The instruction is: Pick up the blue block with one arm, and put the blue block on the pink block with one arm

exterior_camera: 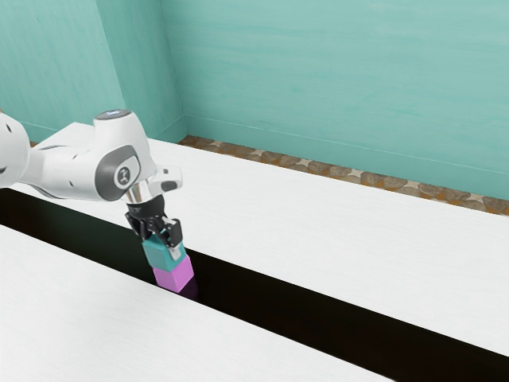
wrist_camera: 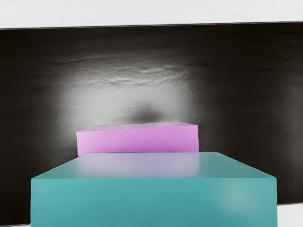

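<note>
My pincer (exterior_camera: 163, 236) is clamped on the blue block (exterior_camera: 159, 255). The blue block sits on top of the pink block (exterior_camera: 176, 277), on the dark strip across the middle of the desk (exterior_camera: 334, 231). I think they touch, though I can't be sure. I should let go slowly, then lift straight up so nothing tips.

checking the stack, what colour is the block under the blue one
The lower block is pink, clearest in the exterior view.
</note>
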Robot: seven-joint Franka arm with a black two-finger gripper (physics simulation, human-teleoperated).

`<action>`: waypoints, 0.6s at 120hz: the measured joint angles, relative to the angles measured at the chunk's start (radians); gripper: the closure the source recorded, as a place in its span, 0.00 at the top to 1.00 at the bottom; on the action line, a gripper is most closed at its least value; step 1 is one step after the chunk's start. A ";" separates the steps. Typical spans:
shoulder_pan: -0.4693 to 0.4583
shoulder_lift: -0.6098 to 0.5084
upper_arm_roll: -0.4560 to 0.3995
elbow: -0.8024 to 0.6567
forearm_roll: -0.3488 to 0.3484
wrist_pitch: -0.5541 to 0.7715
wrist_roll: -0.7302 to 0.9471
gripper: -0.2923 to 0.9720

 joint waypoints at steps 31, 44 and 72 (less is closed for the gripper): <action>0.002 0.001 0.000 0.000 -0.001 0.008 0.004 0.52; 0.001 0.004 -0.001 0.002 -0.005 0.010 0.008 0.56; -0.001 0.004 -0.001 0.005 -0.012 0.011 0.021 0.68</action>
